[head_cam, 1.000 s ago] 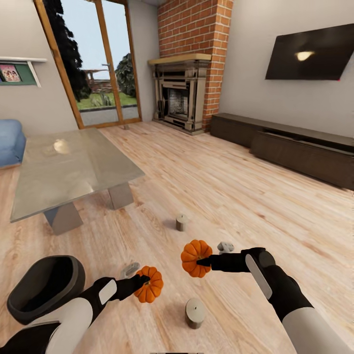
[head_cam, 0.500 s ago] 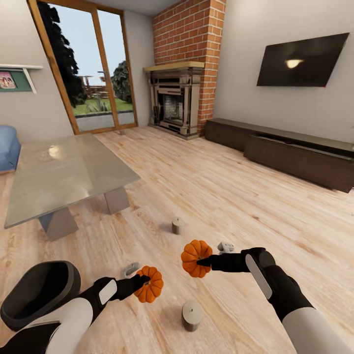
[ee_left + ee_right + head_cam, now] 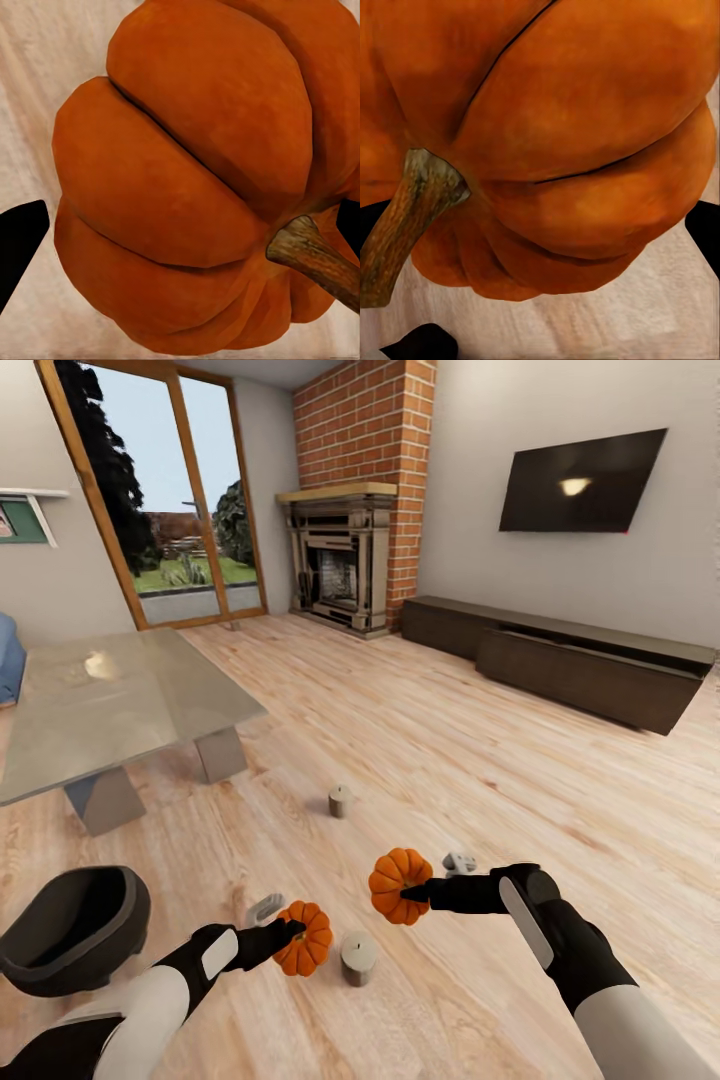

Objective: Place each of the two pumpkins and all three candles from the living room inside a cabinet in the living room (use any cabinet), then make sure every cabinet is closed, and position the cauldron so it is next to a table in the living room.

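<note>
Here, my left gripper point(image 3: 288, 934) pinches one ribbed orange pumpkin point(image 3: 305, 952), my right gripper point(image 3: 412, 893) the other point(image 3: 397, 885), both aloft; I'd drive steadily toward the long dark-brown cabinet point(image 3: 585, 672), grips firm.

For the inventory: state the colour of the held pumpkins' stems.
Brown, woody; the ribbed orange pumpkin's stem shows best in the right wrist view.

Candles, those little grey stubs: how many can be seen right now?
2. The near candle stands on the floor beside the left gripper's pumpkin; the far candle stands farther out, near the glass table. Another may be hidden.
</note>
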Motion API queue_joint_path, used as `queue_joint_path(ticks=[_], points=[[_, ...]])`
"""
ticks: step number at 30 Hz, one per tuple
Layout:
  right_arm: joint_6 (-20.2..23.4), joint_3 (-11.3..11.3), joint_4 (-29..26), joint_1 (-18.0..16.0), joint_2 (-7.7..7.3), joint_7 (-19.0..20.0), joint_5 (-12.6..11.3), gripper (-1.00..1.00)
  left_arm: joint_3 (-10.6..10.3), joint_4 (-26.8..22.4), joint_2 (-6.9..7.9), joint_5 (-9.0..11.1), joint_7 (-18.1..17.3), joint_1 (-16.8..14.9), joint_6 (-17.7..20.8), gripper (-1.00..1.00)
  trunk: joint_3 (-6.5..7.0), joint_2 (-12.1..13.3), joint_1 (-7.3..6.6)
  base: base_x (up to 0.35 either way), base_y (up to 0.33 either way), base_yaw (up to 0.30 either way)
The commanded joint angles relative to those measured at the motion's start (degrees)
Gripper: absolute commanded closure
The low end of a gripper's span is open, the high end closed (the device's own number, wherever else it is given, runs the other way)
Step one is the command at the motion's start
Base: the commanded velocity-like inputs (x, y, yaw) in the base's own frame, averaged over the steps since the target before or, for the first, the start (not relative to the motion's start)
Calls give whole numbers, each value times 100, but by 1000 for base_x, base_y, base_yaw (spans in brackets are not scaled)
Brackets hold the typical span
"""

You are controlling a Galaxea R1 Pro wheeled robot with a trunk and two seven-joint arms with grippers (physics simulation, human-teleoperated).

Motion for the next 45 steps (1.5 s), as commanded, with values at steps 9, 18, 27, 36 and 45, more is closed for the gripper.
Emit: queue_joint_path(ticks=[9, 18, 27, 36, 45], points=[[16, 14, -5, -4, -4, 4, -9, 100, 60, -8, -7, 6, -3, -2, 44, 100, -5, -2, -4, -232, -220, -202], [16, 9, 4, -4, -4, 4, -1, 100, 65, -7, -14, 6, -3, -2, 35, 100, -5, -2, -4, -219, -229, -292], [8, 9, 4, -4, -9, 4, -7, 100, 65, -6, -16, 6, -3, -2, 34, 100, 91, 2, -12, -72, -78, -280], [7, 9, 46, -4, -8, 4, -9, 100, 63, -6, -16, 6, -3, -2, 44, 100, 278, 14, -35, 0, 0, -265], [-1, -69, 428, -4, -5, 19, -21, 100, 71, -6, -21, 13, -3, -2, 52, 100, 467, 26, -58, 0, 0, -263]])
